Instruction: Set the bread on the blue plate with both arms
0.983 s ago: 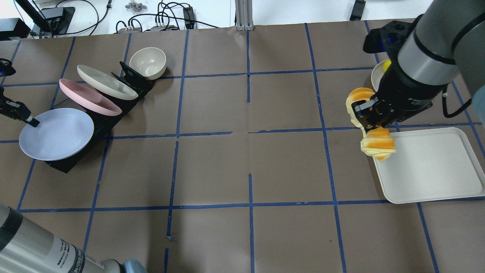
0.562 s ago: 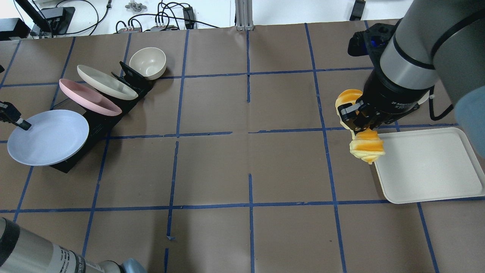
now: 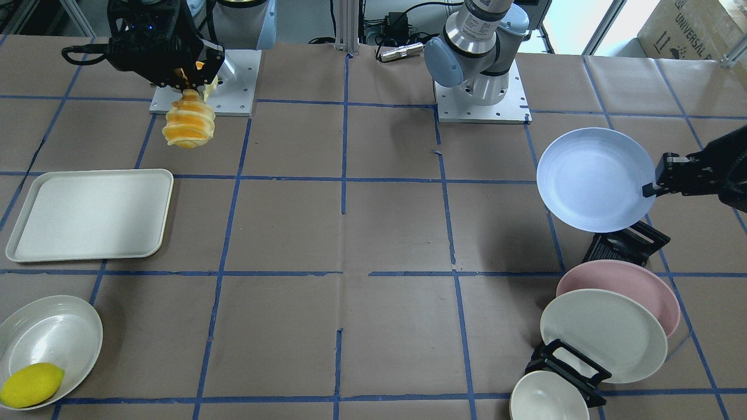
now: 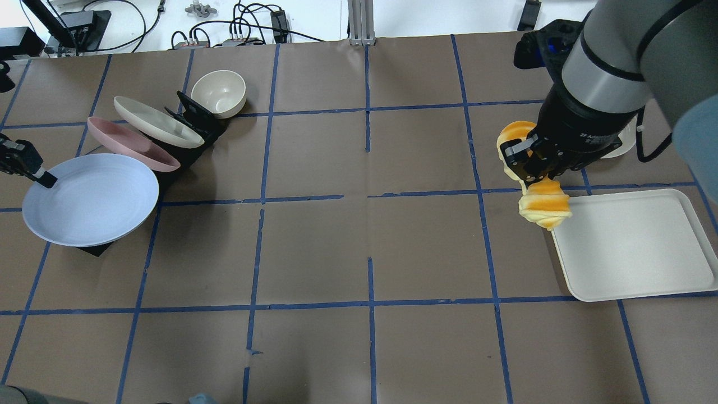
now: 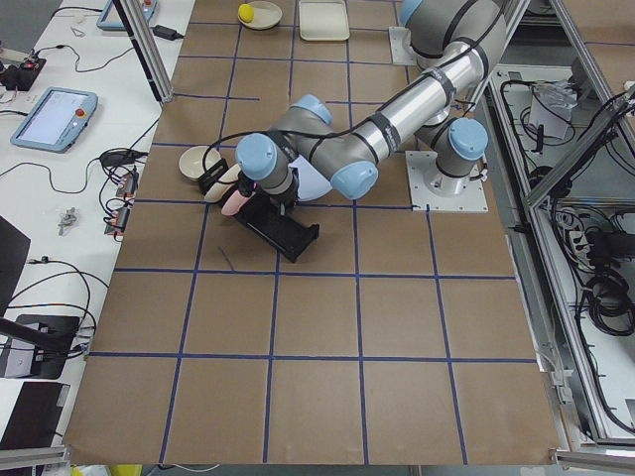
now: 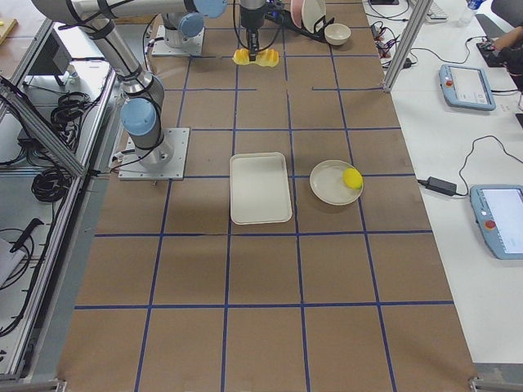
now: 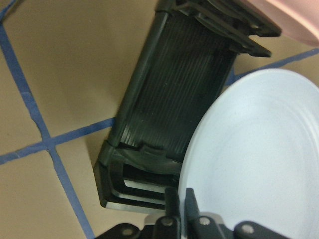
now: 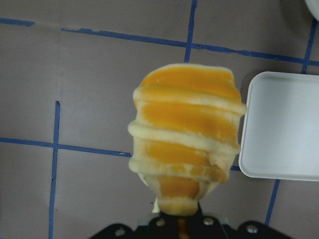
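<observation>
The table (image 4: 359,252) is crossed by blue tape, and a white tray (image 4: 634,247) is laid at its right end. At the far left the blue plate (image 4: 90,199) is pinched by its rim in the closed left gripper (image 4: 47,180) above a black rack (image 4: 196,120), where a pink plate (image 4: 132,146) and a cream plate (image 4: 157,129) are leaned. The bread (image 4: 544,205) is clamped in the closed right gripper (image 4: 535,174) off the tray's corner, well apart from the blue plate. A lemon (image 3: 32,385) is shown in the front view but hidden overhead by the right arm.
</observation>
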Motion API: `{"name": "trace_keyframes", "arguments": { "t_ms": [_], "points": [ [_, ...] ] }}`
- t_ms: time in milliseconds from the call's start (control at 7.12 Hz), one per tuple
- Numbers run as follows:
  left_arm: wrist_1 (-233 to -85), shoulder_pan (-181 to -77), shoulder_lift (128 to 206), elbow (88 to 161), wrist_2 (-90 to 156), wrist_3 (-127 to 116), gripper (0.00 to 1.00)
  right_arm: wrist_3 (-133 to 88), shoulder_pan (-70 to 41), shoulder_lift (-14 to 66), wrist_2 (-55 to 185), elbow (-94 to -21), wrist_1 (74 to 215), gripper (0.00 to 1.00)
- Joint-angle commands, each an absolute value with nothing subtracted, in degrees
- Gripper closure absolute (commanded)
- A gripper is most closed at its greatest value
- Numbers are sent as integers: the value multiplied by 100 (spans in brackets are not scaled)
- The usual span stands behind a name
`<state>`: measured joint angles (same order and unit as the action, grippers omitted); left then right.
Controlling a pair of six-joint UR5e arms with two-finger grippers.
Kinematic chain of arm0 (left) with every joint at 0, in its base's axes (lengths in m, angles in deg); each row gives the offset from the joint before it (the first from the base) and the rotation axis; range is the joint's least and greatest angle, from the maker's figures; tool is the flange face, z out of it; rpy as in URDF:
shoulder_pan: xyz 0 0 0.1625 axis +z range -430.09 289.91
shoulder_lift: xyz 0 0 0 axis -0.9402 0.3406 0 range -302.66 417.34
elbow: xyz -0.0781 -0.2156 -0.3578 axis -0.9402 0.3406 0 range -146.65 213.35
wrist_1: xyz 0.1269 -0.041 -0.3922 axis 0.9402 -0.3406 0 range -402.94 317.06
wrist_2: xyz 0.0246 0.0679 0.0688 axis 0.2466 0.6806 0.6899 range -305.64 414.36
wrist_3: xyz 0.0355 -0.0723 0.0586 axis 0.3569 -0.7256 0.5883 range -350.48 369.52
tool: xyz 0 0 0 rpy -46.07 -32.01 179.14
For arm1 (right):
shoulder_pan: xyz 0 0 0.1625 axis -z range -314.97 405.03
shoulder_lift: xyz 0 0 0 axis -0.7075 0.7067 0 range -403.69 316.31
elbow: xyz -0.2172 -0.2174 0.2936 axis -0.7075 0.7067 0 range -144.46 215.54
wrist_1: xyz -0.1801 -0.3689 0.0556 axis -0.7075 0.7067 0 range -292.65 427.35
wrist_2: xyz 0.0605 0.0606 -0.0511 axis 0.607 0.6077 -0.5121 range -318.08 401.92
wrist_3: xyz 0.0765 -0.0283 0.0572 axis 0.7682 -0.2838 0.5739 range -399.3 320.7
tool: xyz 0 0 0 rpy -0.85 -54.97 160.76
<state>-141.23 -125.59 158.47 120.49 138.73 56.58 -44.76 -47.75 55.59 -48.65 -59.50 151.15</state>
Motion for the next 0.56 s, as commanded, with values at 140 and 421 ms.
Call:
{"name": "trace_keyframes", "arguments": {
  "t_ms": [140, 421],
  "points": [
    [-14252, -13719, 15709, 12115, 13585, 4778, 88, -4475, -4796, 5351, -4913, -5709, 14795, 99],
    [-14060, -14633, 15945, 12097, 12893, 4179, 88, -4475, -4796, 5334, -4913, -5718, 14804, 99]
  ]
}}
